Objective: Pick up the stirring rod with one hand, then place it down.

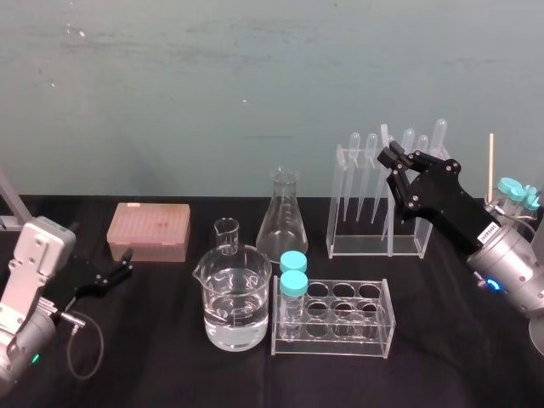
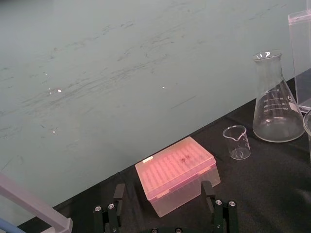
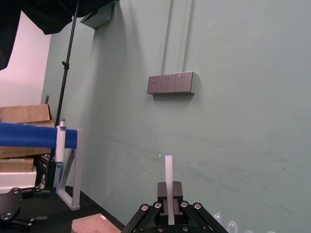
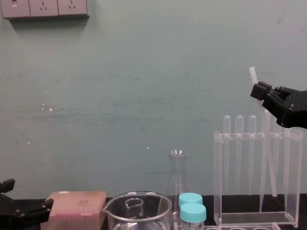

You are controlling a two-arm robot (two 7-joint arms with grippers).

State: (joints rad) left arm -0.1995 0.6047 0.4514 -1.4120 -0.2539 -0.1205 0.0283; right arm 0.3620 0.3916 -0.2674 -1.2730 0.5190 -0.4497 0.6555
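The right hand (image 4: 262,91) is clenched on the stirring rod (image 4: 269,155), held tilted at the clear rack (image 4: 219,182), far right. Lower it slowly, away from the pipettes (image 1: 371,174), before releasing. The left hand (image 1: 122,269) rests spread, near left.

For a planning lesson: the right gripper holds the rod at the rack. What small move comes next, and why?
Probably lower it slowly. The right gripper is shut on the rod near its top, and its lower end hangs tilted, clear in front of the rack, below the top rail. The left gripper is parked by the box.
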